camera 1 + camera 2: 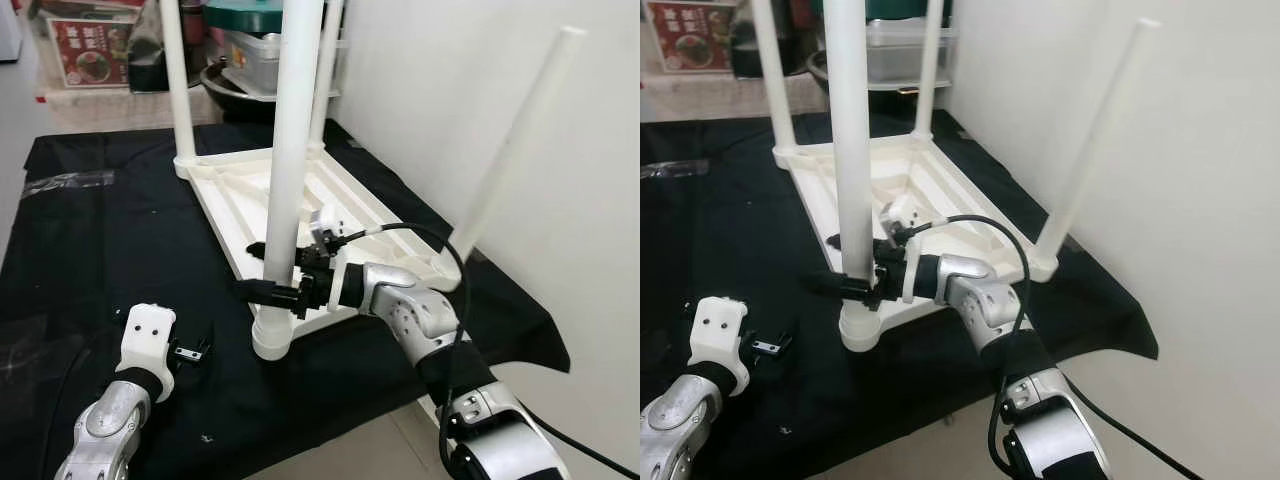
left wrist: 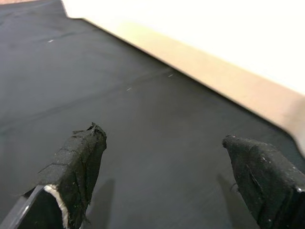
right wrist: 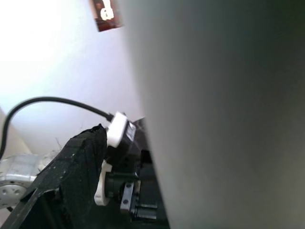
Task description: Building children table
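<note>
Black cloth (image 1: 90, 230) | right claw (image 1: 268, 290) open around table leg (image 1: 290, 150)

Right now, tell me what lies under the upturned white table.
A black cloth lies under the white table, spread beyond its frame. The surface below that cloth is covered. The right hand is open around the nearest leg.

Left hand (image 2: 162, 167), fingers (image 2: 78, 162) spread, above black cloth (image 2: 119, 95).

I seem to be in a lived-in home, in a corner by a plain white wall (image 1: 420, 90). A black cloth (image 1: 100, 230) covers a table, and behind it plastic storage tubs (image 1: 250, 45) and a printed food box (image 1: 90, 50) sit stacked.
</note>
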